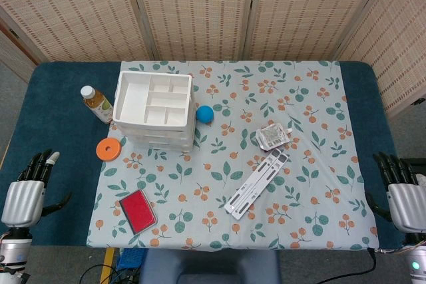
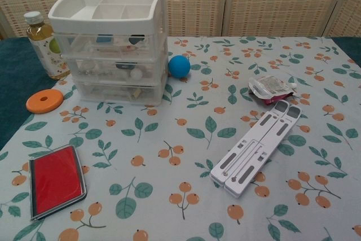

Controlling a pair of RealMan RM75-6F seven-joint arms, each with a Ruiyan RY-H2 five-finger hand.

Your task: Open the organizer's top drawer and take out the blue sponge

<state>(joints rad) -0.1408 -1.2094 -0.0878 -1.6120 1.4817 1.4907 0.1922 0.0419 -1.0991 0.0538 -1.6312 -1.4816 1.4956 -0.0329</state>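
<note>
The white drawer organizer (image 2: 113,43) stands at the far left of the bench (image 1: 60,98) on the floral cloth (image 1: 299,184), its three drawers all pushed in, so the blue sponge cannot be made out for certain behind the clear top front. Close round it sit a tea bottle (image 2: 44,43) on its left, an orange disc (image 2: 44,101) near-left, a blue ball (image 2: 179,66) just right, with a red case (image 2: 56,180), a white folding stand (image 2: 256,148) and a foil pouch (image 2: 271,87) farther off. The left robot hand (image 1: 26,191) and the right robot hand (image 1: 403,194) wait at the near corners, fingers apart and holding nothing, well clear of the organizer.
</note>
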